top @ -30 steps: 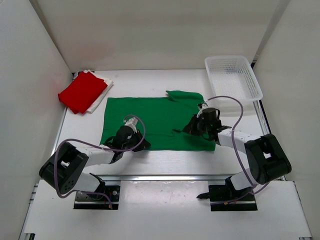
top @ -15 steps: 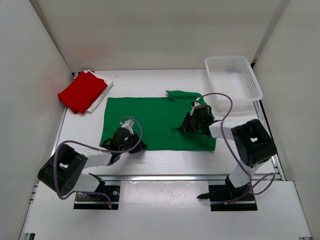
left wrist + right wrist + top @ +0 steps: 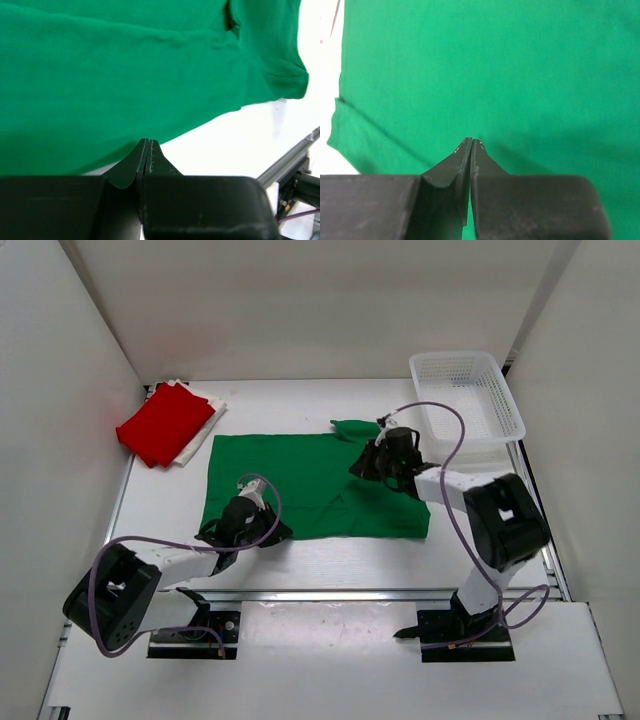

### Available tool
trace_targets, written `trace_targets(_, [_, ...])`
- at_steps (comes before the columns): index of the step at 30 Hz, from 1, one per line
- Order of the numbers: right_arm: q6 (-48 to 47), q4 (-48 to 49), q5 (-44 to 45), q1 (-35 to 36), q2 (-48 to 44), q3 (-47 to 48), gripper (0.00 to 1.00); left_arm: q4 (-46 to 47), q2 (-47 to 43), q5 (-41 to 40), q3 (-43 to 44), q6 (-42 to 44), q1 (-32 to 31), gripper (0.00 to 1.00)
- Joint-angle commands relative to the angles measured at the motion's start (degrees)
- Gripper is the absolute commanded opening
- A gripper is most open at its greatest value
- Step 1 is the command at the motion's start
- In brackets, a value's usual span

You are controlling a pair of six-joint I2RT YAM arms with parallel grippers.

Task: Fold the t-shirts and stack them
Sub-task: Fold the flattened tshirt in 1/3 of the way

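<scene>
The green t-shirt (image 3: 310, 480) lies spread flat in the middle of the table. My left gripper (image 3: 283, 533) is shut, with its tips (image 3: 148, 141) right at the shirt's near hem (image 3: 125, 75); I see no cloth pinched between the jaws. My right gripper (image 3: 357, 468) is also shut and hovers low over the shirt's far right part, beside the bunched sleeve (image 3: 352, 427). In the right wrist view its tips (image 3: 471, 140) hover over smooth green cloth (image 3: 495, 65). The red t-shirt (image 3: 165, 423) lies folded on the white t-shirt (image 3: 207, 428) at the far left.
A white lattice basket (image 3: 466, 390) stands at the back right, close behind the right arm. White walls close in the table on three sides. A metal rail (image 3: 290, 160) runs along the table's near edge.
The right gripper has moved away from me across the shirt toward the sleeve, which now looks smaller and flatter. The left gripper has shifted a little left along the near hem.
</scene>
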Motion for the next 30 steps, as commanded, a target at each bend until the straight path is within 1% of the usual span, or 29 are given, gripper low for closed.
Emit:
trace_targets(1, [-0.22,1.9,1.09,-0.79,-8.11,-7.37,0.0,-0.61,1.72,-0.06,3.42,1.73,1.0,0.07])
trace_targets(3, [-0.31,1.64,1.79,-1.05,-11.8,-13.51,0.0,-0.97,3.56,0.11,4.57,2.7,0.91,0.07])
trace_targets(5, [0.22,-0.38,5.91,-0.27,-15.68,-18.25,0.0,-2.11,4.71,-0.23,5.63,3.67,1.35,0.07])
trace_targets(7, [0.48,-0.99,8.72,-1.31,-21.55,-25.11,0.0,-1.94,4.19,-1.02,4.06,3.15,3.36,0.07])
trace_targets(9, [1.8,-2.49,9.96,-3.5,-25.34,-29.51,0.0,-1.32,3.4,0.46,2.48,2.18,5.56,0.07])
trace_targets(13, [3.46,-4.86,12.95,-6.58,-33.25,-37.16,0.0,-4.22,1.29,-1.11,0.63,3.4,8.2,0.08])
trace_targets(15, [3.99,-6.53,12.44,-8.95,-34.76,-39.46,0.0,-4.57,1.11,0.99,-1.3,2.88,10.49,0.07])
trace_targets(16, [4.26,-6.97,10.34,-10.7,-35.72,-40.86,0.0,-4.92,1.11,2.74,-2.35,2.7,11.45,0.07])
trace_targets(20, [6.54,-12.32,9.8,-9.93,-41.51,-45.7,0.0,-8.96,-2.39,3.19,-6.65,2.62,11.81,0.07])
trace_targets(22, [6.46,-12.69,8.39,-10.63,-44.95,-45.88,0.02,-10.45,-5.64,3.55,-8.51,1.66,12.25,0.08])
trace_targets(23, [6.03,-12.86,7.43,-11.5,-46.96,-44.67,0.09,-11.33,-8.61,2.85,-9.13,0.86,12.17,0.1])
trace_targets(24, [5.76,-14.17,6.72,-12.3,-47.07,-42.39,0.15,-10.99,-11.43,2.58,-9.13,0.25,11.9,0.12])
trace_targets(25, [4.54,-14.62,5.67,-13.0,-46.46,-40.8,0.17,-11.51,-13.72,2.58,-8.26,-0.28,11.55,0.15])
trace_targets(26, [3.22,-14.27,6.01,-12.31,-46.63,-36.87,0.22,-12.56,-14.61,1.97,-6.86,-0.2,11.29,0.16])
trace_targets(27, [2.34,-14.1,7.32,-11.43,-44.72,-33.0,0.26,-13.01,-16.01,0.49,-4.93,0.24,10.5,0.17])
trace_targets(29, [-0.82,-11.47,8.91,-8.63,-39.8,-27.38,0.28,-12.41,-16.47,-0.23,-2.37,0.59,9.53,0.19])
trace_targets(30, [-2.31,-9.8,8.04,-8.7,-35.25,-23.25,0.26,-11.79,-15.51,-0.32,-1.32,0.94,9.79,0.19])
